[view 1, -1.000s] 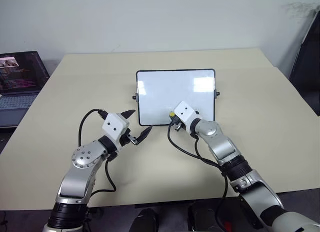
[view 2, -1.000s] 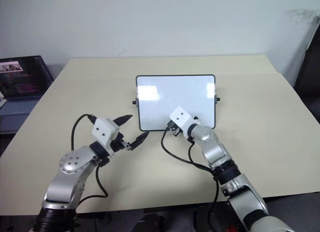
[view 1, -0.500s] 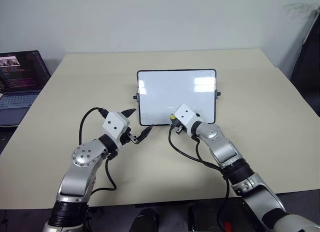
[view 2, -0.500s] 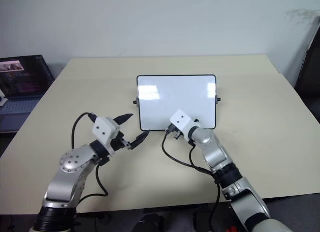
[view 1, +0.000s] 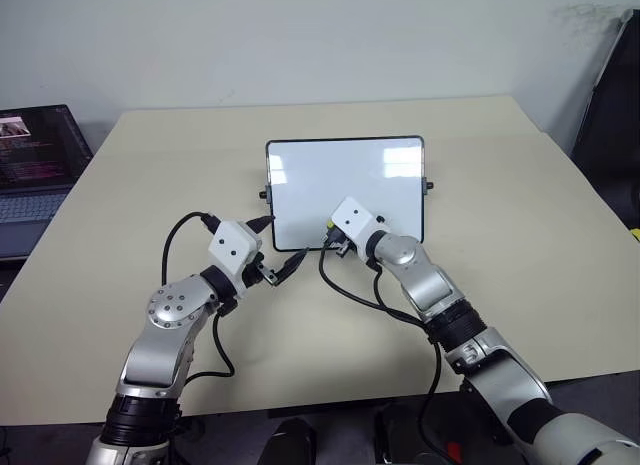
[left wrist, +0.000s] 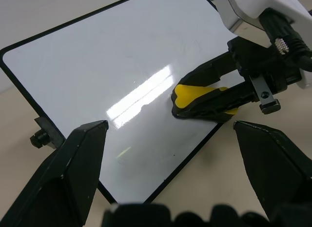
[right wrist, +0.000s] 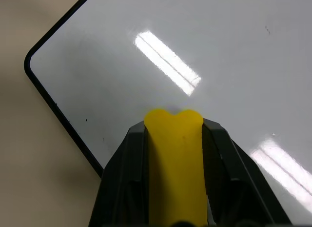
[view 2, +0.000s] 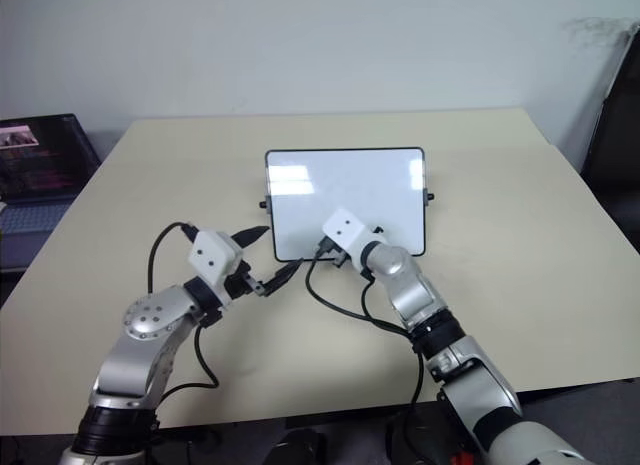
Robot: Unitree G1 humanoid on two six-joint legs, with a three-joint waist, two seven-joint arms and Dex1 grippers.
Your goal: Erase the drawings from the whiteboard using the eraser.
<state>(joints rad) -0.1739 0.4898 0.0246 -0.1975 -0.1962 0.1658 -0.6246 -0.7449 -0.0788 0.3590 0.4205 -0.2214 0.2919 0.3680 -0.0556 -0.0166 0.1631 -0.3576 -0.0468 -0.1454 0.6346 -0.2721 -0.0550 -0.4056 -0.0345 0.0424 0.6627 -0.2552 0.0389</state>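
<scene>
Right pincer (left wrist: 222, 97) clamped the eraser (right wrist: 174, 158) apparently flat against the whiteboard (view 1: 300, 180); left pincer (view 1: 276, 247) gaped beside it.

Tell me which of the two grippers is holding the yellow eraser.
The right gripper, shut on the eraser over the whiteboard. The left gripper stands open and empty beside the board's near left corner.

I count: whiteboard (view 1: 345, 190) x1, eraser (left wrist: 202, 97) x1, laptop (view 1: 35, 160) x1, table (view 1: 150, 185) x1, grippers x2: left gripper (view 1: 268, 248), right gripper (left wrist: 195, 95).
</scene>
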